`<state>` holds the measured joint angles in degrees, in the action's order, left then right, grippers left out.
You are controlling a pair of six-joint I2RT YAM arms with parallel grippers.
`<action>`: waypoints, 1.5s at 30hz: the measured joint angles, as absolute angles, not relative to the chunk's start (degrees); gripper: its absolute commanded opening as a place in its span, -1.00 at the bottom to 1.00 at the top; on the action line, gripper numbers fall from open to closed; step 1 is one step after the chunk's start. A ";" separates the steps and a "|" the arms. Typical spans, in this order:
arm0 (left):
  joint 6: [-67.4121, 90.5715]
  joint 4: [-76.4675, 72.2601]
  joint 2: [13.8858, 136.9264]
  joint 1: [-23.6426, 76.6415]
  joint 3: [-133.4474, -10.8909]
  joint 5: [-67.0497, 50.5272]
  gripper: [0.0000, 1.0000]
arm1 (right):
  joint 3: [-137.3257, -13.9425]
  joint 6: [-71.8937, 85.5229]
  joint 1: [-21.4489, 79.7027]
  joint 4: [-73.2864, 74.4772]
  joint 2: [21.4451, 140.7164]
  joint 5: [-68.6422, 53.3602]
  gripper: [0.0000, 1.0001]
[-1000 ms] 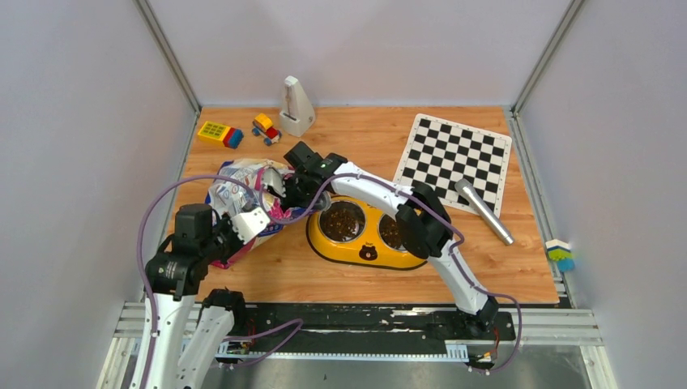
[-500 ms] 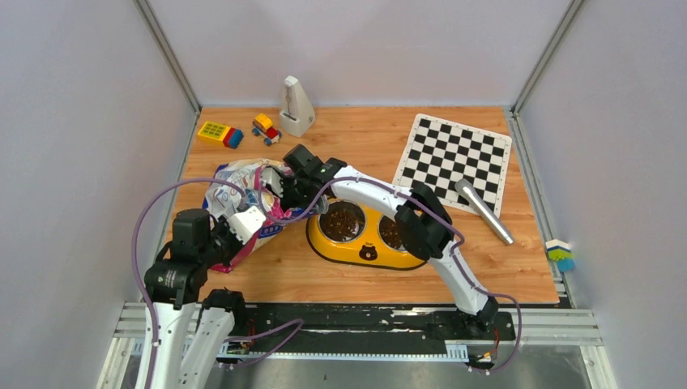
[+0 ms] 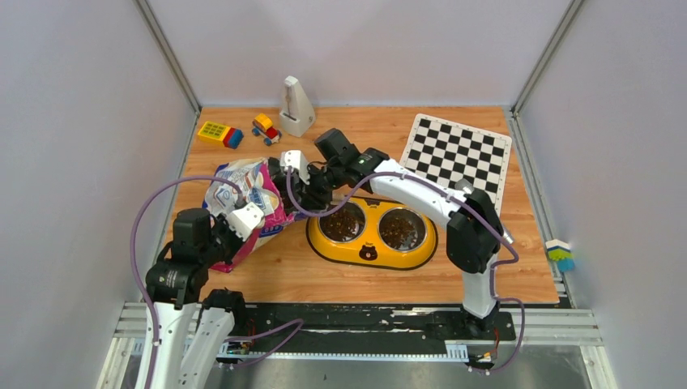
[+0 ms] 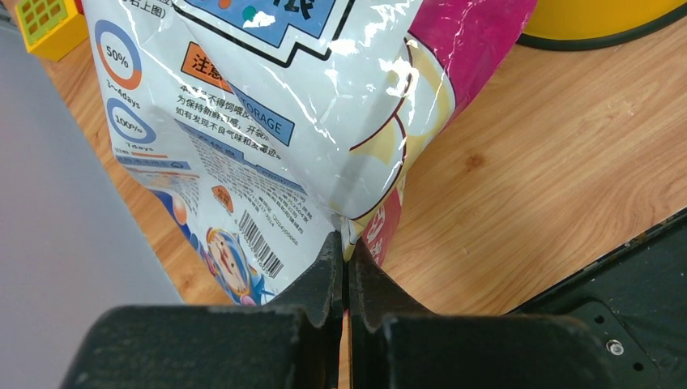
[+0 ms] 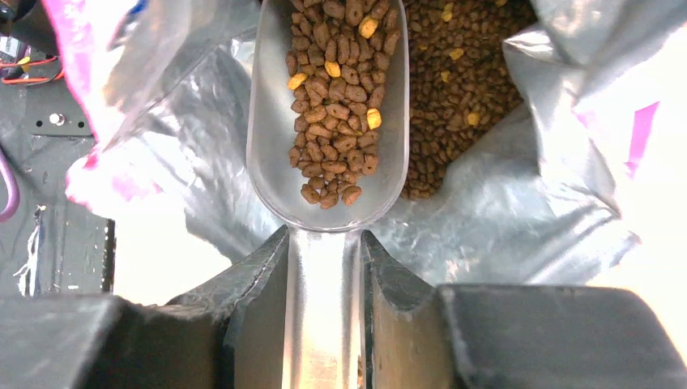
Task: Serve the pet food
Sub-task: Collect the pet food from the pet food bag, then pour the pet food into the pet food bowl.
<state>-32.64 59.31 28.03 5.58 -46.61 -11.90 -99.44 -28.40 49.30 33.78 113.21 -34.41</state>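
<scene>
The glossy pink and blue cat-food bag (image 3: pixel 243 194) lies propped on the wood at the left, its mouth toward the feeder. My left gripper (image 3: pixel 247 231) (image 4: pixel 346 243) is shut on the bag's (image 4: pixel 267 105) side edge. My right gripper (image 3: pixel 288 185) (image 5: pixel 324 239) is shut on the handle of the clear plastic scoop (image 5: pixel 328 105), which sits inside the bag's mouth, loaded with brown pet food (image 5: pixel 332 121). More pet food (image 5: pixel 462 73) lies in the silver-lined bag beside the scoop. Both steel bowls (image 3: pixel 343 220) of the yellow feeder (image 3: pixel 369 253) hold kibble.
A checkerboard (image 3: pixel 454 154) with a metal cylinder (image 3: pixel 484 211) on its corner lies at the back right. A white wedge-shaped object (image 3: pixel 296 107), toy blocks (image 3: pixel 220 133) and a toy car (image 3: pixel 266 128) stand at the back left. A small coloured block (image 3: pixel 559 254) sits on the right rail.
My right arm's elbow has swung to the right and uncovered the right bowl, and its wrist has turned at the bag's mouth. The left gripper has kept its hold on the bag.
</scene>
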 measured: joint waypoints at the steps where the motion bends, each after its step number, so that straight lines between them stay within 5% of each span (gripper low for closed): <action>1: -32.60 59.31 28.03 5.56 -46.61 -11.90 -1.00 | -98.80 -28.75 48.95 33.85 112.05 -34.26 -1.00; 36: -31.16 59.27 28.36 4.49 -46.61 -14.00 -1.00 | -73.63 -46.37 37.95 44.60 79.11 -24.45 -1.00; 45: -30.85 59.18 28.40 3.84 -46.61 -14.57 -1.00 | -73.34 -52.03 39.09 53.95 81.54 -13.43 -1.00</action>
